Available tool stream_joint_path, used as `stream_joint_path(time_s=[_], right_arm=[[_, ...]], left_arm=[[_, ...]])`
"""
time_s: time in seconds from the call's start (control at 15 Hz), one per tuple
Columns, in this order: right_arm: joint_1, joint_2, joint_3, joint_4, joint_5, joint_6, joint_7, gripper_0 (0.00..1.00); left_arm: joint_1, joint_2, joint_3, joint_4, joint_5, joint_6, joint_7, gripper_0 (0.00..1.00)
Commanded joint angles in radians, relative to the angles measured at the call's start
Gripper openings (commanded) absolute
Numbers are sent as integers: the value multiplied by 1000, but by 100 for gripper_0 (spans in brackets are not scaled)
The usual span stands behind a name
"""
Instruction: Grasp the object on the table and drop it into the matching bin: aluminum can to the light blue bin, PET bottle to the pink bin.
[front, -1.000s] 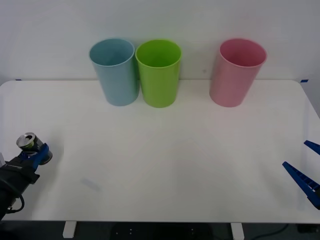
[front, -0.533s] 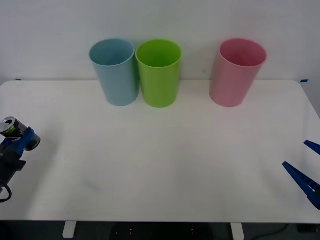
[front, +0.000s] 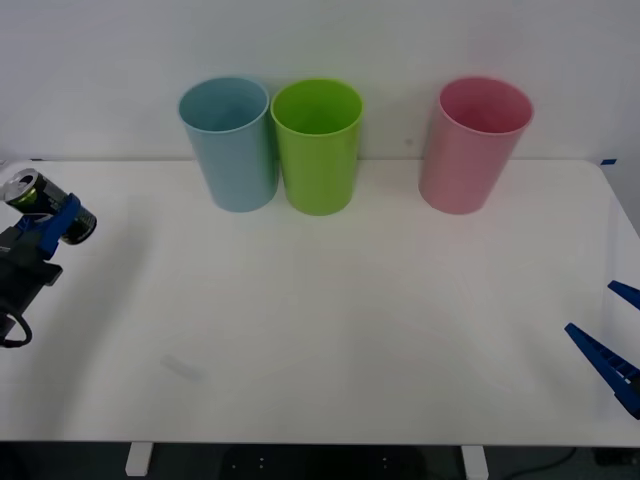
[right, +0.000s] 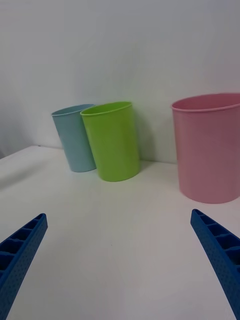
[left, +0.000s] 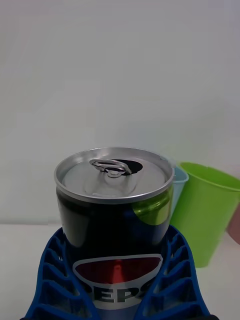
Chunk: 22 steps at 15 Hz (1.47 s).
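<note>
Here the aluminum can (front: 35, 201) sits clamped in the left hand (front: 50, 222).

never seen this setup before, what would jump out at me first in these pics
Three tall round plastic bins line the far edge of the white table: a pale blue bin touching a lime green bin, and a pink bin standing apart to the right. At the table's left edge, the left claw holds a small dark aluminum can with a silver top in the air, tilted. The right claw waits open at the right edge.
</note>
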Motion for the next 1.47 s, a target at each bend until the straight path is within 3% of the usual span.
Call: stream_joint_path(time_s=[0.07, 0.33, 0.67, 1.07, 1.47], right_arm=[[0, 0, 0, 0, 0, 0, 0, 100], [0, 0, 0, 0, 0, 0, 0, 100], [0, 0, 0, 0, 0, 0, 0, 100], [0, 0, 0, 0, 0, 0, 0, 100], [0, 0, 0, 0, 0, 0, 0, 100]], left_arm=[[-64, 0, -16, 1, -31, 27, 16, 0], [-177, 0, -37, 2, -104, 80, 65, 0], [-308, 0, -74, 16, -265, 139, 202, 0], [-530, 0, -122, 237, -399, 157, 203, 0], [-776, 0, -140, 538, -509, 179, 188, 0]])
